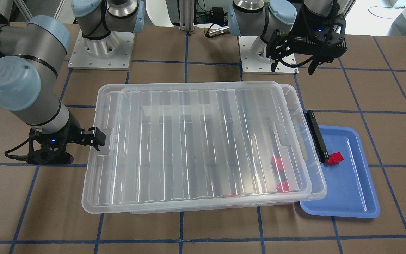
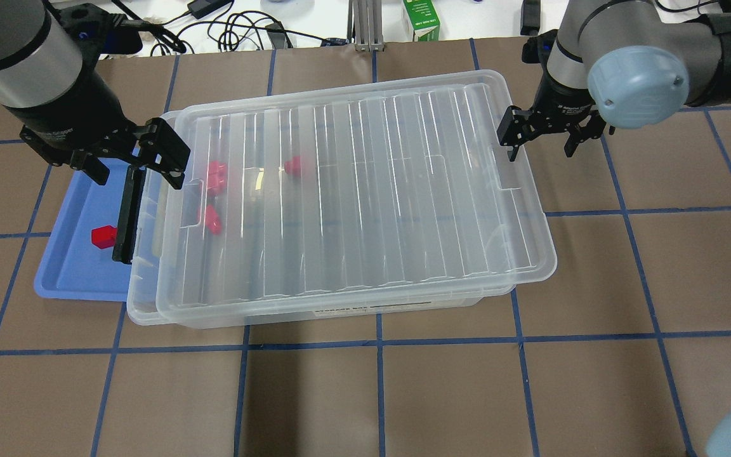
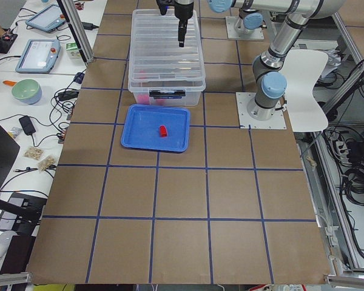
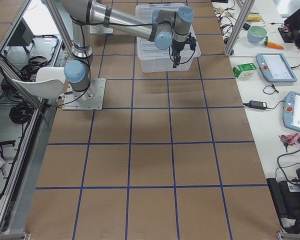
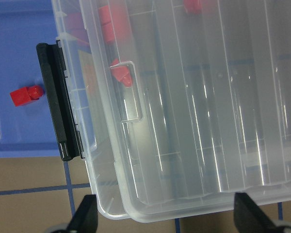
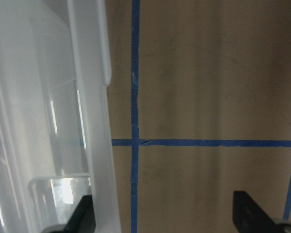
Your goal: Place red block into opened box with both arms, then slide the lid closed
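One red block [image 2: 104,236] [image 1: 335,158] [image 5: 24,94] lies in the blue tray [image 2: 67,273]. Three more red blocks [image 2: 216,176] show through the ribbed clear lid [image 2: 372,190] [image 1: 196,141]. The lid covers nearly all of the clear box [image 2: 143,298] [image 1: 317,183], leaving a strip bare at the end with the black handle [image 2: 125,212] [image 5: 58,102]. My left gripper [image 2: 127,162] [image 1: 293,63] [image 5: 169,218] hovers open and empty above that end. My right gripper [image 2: 540,139] [image 6: 165,218] is open at the lid's opposite short end, one finger against the notch.
The blue tray [image 1: 351,197] sits against the box's handle end. Brown table with blue tape lines surrounds the box. Cables, a green carton [image 2: 421,19] and tablets [image 3: 39,54] lie beyond the table's far edge. Both arm bases [image 1: 100,49] stand behind the box.
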